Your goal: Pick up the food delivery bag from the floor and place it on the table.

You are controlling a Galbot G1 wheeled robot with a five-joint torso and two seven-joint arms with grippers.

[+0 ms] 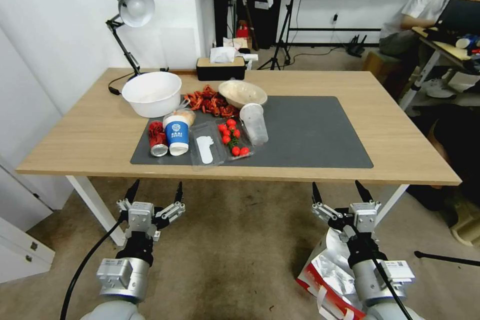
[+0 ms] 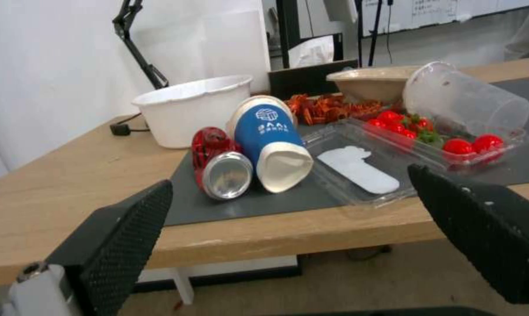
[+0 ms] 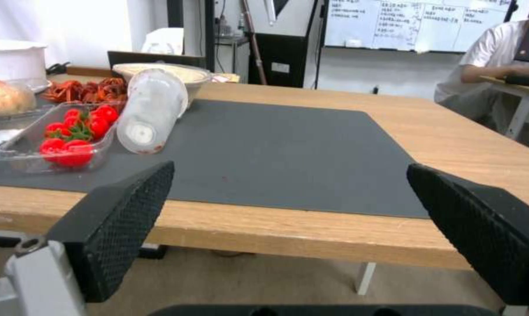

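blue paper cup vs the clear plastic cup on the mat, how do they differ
The blue paper cup is opaque, blue with a white logo; the clear plastic cup is see-through. The blue paper cup lies beside the red can at the dark grey mat's left end; the clear plastic cup rests partly on the tomato tray. Both lie tipped on their sides on the table.

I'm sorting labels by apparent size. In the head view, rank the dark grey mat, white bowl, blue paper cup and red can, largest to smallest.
1. dark grey mat
2. white bowl
3. blue paper cup
4. red can, lying beside the cup; it looks only slightly smaller, so those two are close.
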